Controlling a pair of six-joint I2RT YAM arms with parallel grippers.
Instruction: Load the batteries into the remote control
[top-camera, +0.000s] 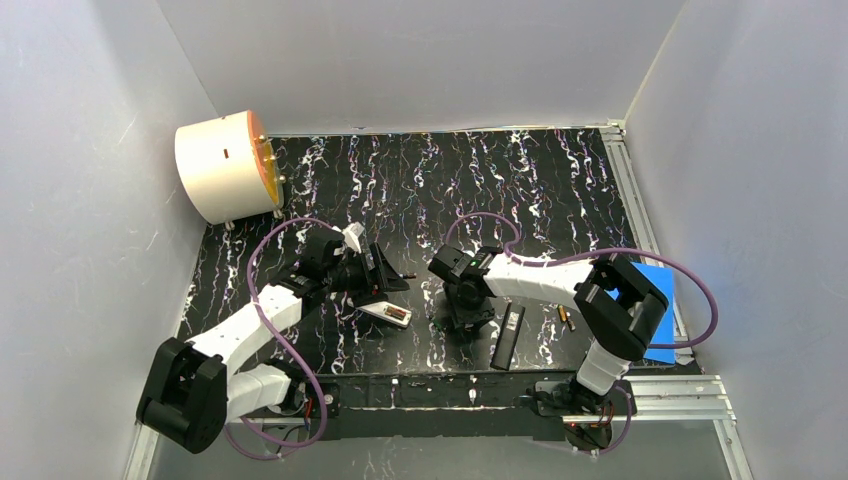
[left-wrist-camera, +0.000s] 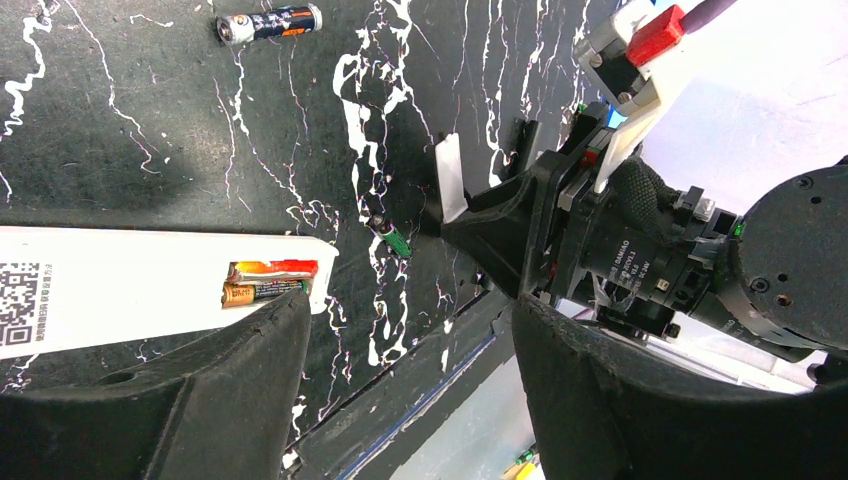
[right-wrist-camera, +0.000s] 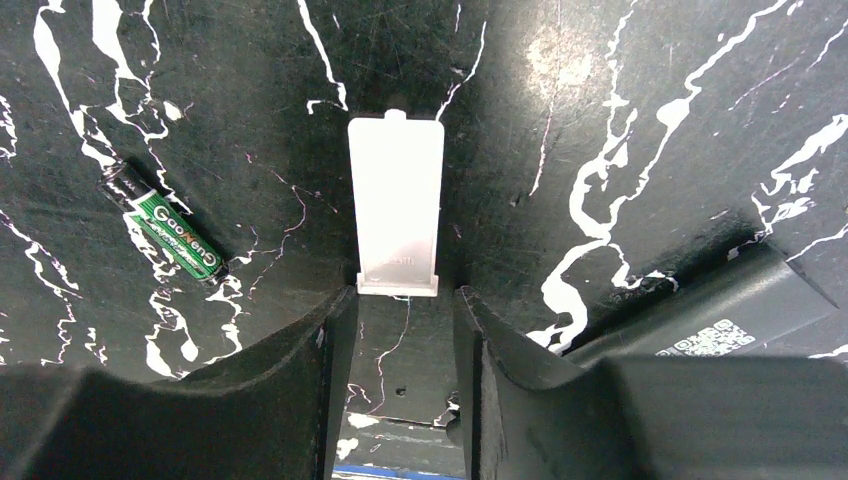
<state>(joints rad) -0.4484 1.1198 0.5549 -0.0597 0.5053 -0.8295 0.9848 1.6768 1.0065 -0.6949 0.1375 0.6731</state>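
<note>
The white remote control (left-wrist-camera: 130, 290) lies face down with its compartment uncovered, and two batteries (left-wrist-camera: 265, 281), one red-orange and one black-and-gold, lie side by side in it. My left gripper (left-wrist-camera: 410, 310) hangs open just beside that end, holding nothing. A green battery (right-wrist-camera: 170, 235) and a black-and-orange battery (left-wrist-camera: 268, 22) lie loose on the mat. The white battery cover (right-wrist-camera: 396, 205) lies flat. My right gripper (right-wrist-camera: 405, 300) stands open with its fingertips at the cover's near end, nothing between them. From above, the white remote (top-camera: 385, 312) sits by my left gripper.
A black remote (top-camera: 508, 337) lies right of the right gripper, with small cells (top-camera: 565, 318) beyond it. A blue pad (top-camera: 660, 310) sits at the right edge. A white drum (top-camera: 225, 165) stands at the back left. White walls enclose the black marbled mat (top-camera: 450, 190).
</note>
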